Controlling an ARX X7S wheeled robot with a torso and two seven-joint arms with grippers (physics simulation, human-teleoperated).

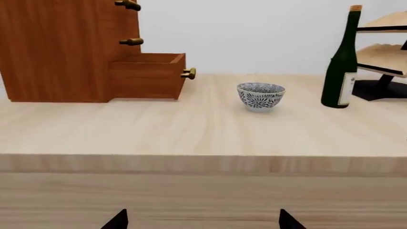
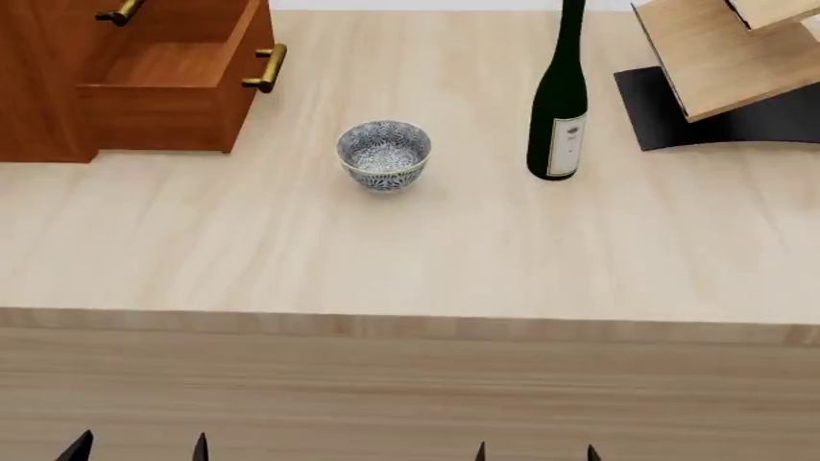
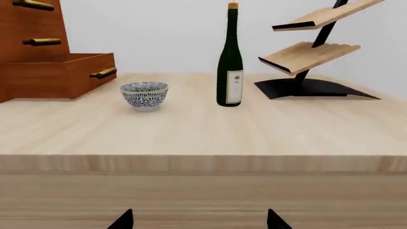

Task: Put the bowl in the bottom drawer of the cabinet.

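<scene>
Bowl (image 2: 384, 154) upright on the pale table (image 2: 410, 259), small, ceramic by its look, speckled blue-grey with a pale rim and narrow foot. Probably light but rigid, glazed and slippery, liable to chip if dropped or knocked against wood. Best taken at the rim, one finger inside and one outside the wall, or across the body above the foot. Sits just beside the front corner of the bottom drawer (image 2: 173, 91), which stands pulled out of the cabinet (image 1: 57, 47) with its brass handle toward the bowl. Wine bottle (image 2: 558, 96) near on the other side, apart from the bowl; pale rack (image 2: 717, 58) on its black base farther off. Left gripper (image 2: 138, 448) and right gripper (image 2: 536, 451) both low at the near table edge, well apart from the bowl, fingertips spread wide, holding nothing. Bowl roughly ahead of and between them.
</scene>
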